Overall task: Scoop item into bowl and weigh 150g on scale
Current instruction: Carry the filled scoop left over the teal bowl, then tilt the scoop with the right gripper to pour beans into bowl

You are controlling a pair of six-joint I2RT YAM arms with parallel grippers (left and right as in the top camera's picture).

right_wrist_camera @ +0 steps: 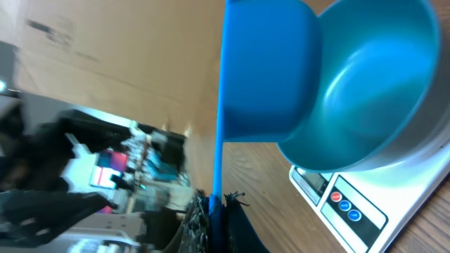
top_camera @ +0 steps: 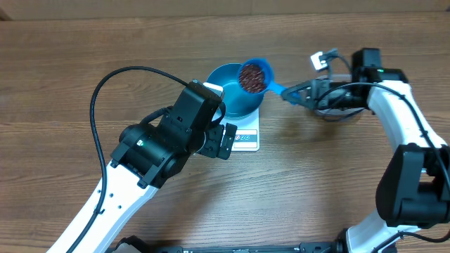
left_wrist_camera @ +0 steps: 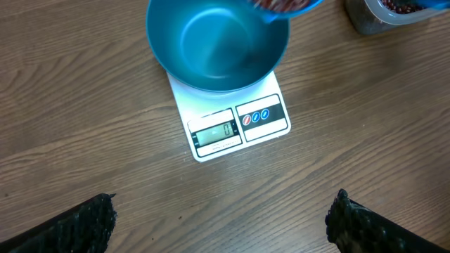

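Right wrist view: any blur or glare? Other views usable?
Right wrist: room behind blurred, scoop and bowl fairly sharp, soft sheen in the bowl. Left wrist: sharp, scale display readable. Overhead: even light, beans clear.

Under my left wrist, the scale (left_wrist_camera: 211, 104) gives the only thing I can read: its display (left_wrist_camera: 216, 131) shows a single dark 0 near the right end. A line of tiny print below that window is too small for me to make out. Beside the window is the label panel (left_wrist_camera: 261, 115), with three round signs in a row, one red and two blue, each crossed by a pale stroke. I can read no words on them. My right wrist view shows that panel too, one red sign and two blue, with nothing legible. Dark print on the cardboard (right_wrist_camera: 126, 63) behind is too blurred to read. From overhead, the scale's face is too small to read.
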